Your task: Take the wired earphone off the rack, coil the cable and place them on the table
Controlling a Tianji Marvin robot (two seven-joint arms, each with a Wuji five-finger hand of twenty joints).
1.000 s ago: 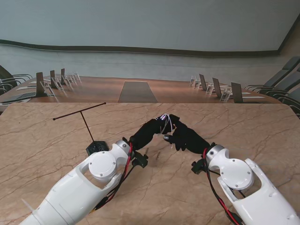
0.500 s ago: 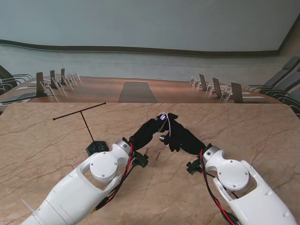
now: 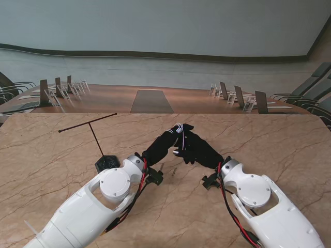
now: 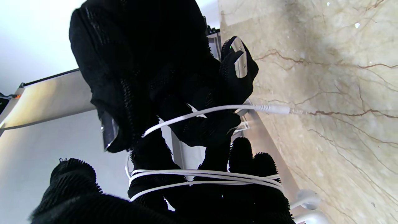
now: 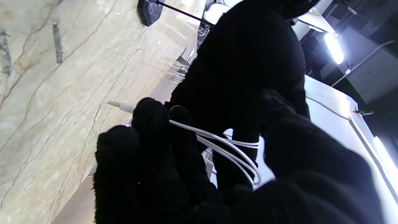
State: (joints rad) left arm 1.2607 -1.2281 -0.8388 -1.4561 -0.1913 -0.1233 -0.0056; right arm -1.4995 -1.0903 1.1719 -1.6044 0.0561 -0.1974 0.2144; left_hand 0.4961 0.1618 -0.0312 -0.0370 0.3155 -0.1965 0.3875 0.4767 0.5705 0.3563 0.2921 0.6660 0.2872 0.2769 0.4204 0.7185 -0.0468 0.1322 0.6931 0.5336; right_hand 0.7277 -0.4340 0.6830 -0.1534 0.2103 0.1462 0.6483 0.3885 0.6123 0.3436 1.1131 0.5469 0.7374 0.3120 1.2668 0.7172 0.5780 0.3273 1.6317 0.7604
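Both arms reaching inward, black-gloved hands meeting above surface. Left hand (image 3: 166, 143) holding fingers extended, cable looped around them. Right hand (image 3: 195, 149) pinching cable near plug, fingers curled.

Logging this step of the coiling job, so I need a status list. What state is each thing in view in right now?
Cable: off the rack, several turns wound round the left hand's fingers.
Plug: free end, sticking out past the right hand's fingers.
Earbuds: dangling beside the left hand.
Rack: upright, bare.
Left hand: open, with the cable round its fingers.
Right hand: shut on the cable near the plug.
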